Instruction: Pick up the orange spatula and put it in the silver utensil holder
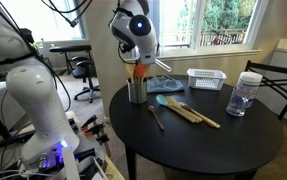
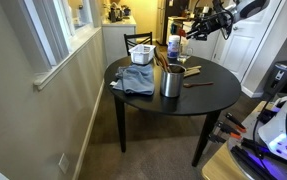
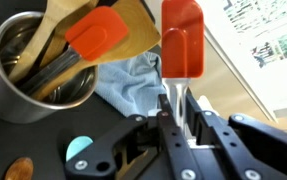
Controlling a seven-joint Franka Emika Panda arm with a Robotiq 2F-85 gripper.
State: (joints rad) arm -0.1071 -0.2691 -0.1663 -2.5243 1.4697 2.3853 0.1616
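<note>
My gripper (image 3: 175, 100) is shut on the pale handle of an orange spatula (image 3: 181, 40), whose head points away from the wrist camera. The silver utensil holder (image 3: 8, 85) is at the upper left of the wrist view. It holds wooden utensils and a second orange spatula head (image 3: 98, 35). In both exterior views the gripper (image 1: 138, 55) (image 2: 186, 32) hangs well above and to one side of the holder (image 1: 137, 92) (image 2: 171, 84) on the round black table (image 1: 203, 140). The held spatula hangs to one side of the holder's mouth.
A blue cloth (image 3: 133, 80) (image 2: 135, 80) lies beside the holder. A white mesh basket (image 1: 207, 78), a white-lidded tub, a clear glass mug, a teal spatula (image 1: 166, 100) and wooden utensils (image 1: 193, 113) are on the table. A dark chair (image 1: 273, 80) stands behind it.
</note>
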